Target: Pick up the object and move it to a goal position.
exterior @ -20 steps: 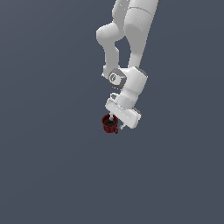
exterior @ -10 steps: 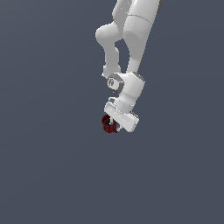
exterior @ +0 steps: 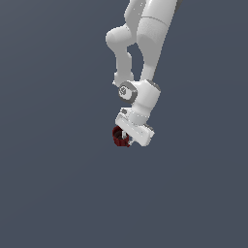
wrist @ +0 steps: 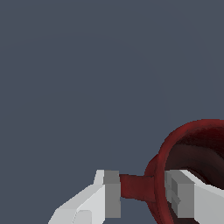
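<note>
End effector [exterior: 127, 139] in the exterior view: white, at the end of the arm [exterior: 147, 63] reaching down from the top of frame, tilted toward the exterior view's left. The object [exterior: 119, 136], a small dark red cup, sits at its tip against plain grey background. Wrist view: end effector [wrist: 142, 192] clenched on the object [wrist: 183, 148]; grey pads [wrist: 112, 192] press a red side nub, one finger inside the dark hollow.
</note>
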{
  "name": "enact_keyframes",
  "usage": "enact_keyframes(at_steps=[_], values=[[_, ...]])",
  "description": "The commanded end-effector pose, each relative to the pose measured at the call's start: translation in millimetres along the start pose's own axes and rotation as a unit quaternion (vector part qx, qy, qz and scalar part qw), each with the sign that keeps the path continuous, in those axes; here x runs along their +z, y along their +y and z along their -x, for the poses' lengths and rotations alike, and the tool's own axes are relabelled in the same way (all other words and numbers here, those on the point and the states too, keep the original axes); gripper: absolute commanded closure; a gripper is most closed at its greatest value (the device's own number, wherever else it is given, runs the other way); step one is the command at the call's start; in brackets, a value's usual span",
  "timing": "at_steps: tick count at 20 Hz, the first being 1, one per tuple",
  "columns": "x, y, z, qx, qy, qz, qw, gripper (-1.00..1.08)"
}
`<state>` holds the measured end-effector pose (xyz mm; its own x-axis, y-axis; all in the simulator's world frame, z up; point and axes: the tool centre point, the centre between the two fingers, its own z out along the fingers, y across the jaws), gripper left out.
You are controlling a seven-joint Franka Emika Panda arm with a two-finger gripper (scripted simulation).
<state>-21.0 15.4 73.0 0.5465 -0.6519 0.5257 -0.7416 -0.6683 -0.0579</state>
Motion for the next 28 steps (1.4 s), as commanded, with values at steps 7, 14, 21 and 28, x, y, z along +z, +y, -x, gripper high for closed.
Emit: enact_keyframes(at_steps=[7, 14, 21, 28], values=[[-3.3, -7.3, -11.7, 0.0, 0.0, 0.0, 1.0, 1.08], [-12.9, -29.4, -45.8, 0.0, 0.0, 0.0, 1.0, 1.08], [-26.0, -62.4, -94.8, 0.001, -0.001, 0.0, 1.0, 1.08], [-37.5, -94.7, -140.7, 0.001, -0.002, 0.0, 1.0, 1.08]])
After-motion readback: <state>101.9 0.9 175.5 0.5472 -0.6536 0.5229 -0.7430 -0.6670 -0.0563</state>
